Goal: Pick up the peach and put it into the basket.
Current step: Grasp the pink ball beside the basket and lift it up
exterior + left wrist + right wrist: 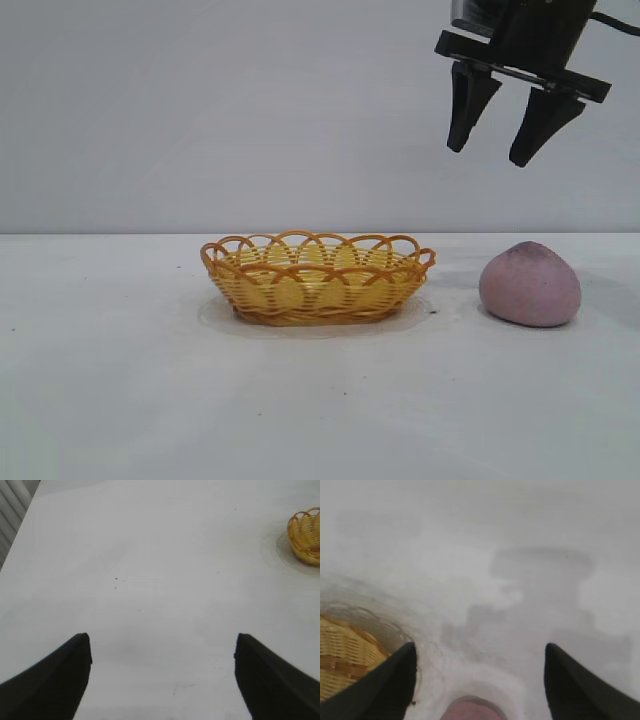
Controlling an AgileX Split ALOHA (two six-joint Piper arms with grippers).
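One peach (530,285) beside basket (318,277), table (120,400)

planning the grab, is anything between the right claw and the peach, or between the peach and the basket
Nothing visible. The right claw hangs open above the peach with only air between. Bare table separates the peach from the basket.

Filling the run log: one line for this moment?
right gripper: open, above peach | peach: on table, right of basket | basket: empty | left gripper: open, idle

place: lab test bench | evidence: bare white table (120,400), plain grey wall (200,100)
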